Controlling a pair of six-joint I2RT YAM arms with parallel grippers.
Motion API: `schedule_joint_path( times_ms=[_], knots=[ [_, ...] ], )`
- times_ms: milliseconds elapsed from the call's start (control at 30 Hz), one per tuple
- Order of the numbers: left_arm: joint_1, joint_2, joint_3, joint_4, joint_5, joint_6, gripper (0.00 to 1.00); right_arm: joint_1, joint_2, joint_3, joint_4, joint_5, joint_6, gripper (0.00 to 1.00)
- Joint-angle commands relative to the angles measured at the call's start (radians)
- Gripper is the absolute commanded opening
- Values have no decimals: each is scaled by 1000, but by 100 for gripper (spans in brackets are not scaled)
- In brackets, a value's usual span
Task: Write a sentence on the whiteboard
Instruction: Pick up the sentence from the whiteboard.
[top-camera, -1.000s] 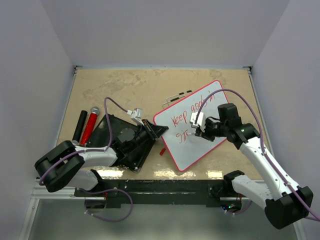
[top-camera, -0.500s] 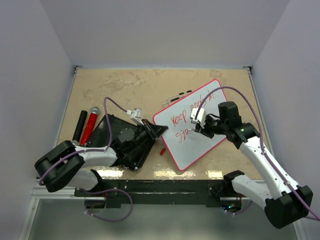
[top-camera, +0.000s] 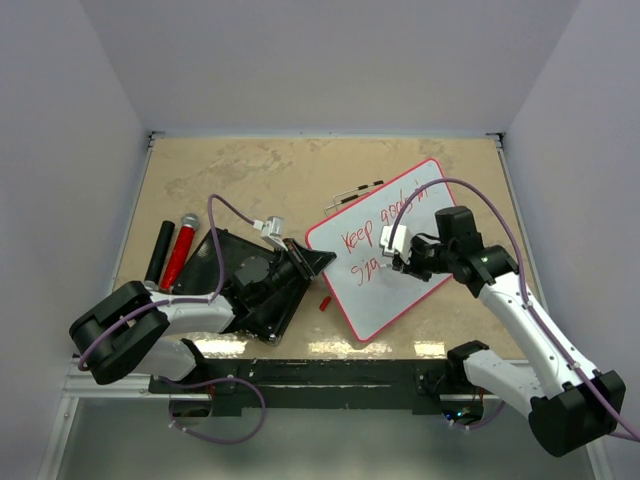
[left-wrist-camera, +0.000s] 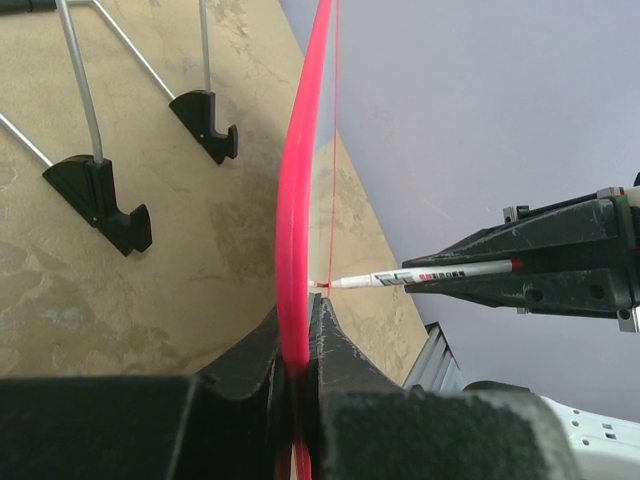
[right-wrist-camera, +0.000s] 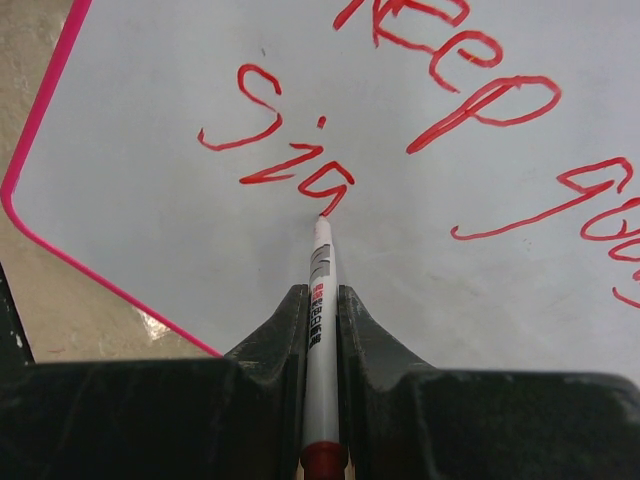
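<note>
By the right gripper (right-wrist-camera: 320, 300), clenched, a marker (right-wrist-camera: 320, 262) is held, its tip touching the whiteboard (right-wrist-camera: 150, 230) at the last letter of the sentence (right-wrist-camera: 300, 170). The whiteboard, laid askew right of centre on the table (top-camera: 250, 170), is clamped at its red rim by the left gripper (left-wrist-camera: 297, 330). Risk: letters could be smeared or skipped if the rim grip is lost or the tip is pressed unevenly.

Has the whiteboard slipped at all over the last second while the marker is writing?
No. The whiteboard keeps its spacing from the small red piece lying beside it; the left fingers stay clamped on its rim.
</note>
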Motion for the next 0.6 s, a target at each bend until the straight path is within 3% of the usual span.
schedule_joint_path(
  times_ms=[0, 200, 433, 567],
  knots=[
    [-11, -13, 3, 57, 33, 80, 0, 3, 44, 2, -100, 15, -82, 0],
    [-12, -8, 6, 54, 31, 80, 0, 4, 77, 28, -155, -79, -136, 0],
    [-12, -5, 8, 51, 38, 79, 0, -2, -10, 54, 102, -91, 120, 0],
    [-12, -9, 8, 43, 36, 83, 0, -49, -2, 82, 104, -50, 129, 0]
  ],
)
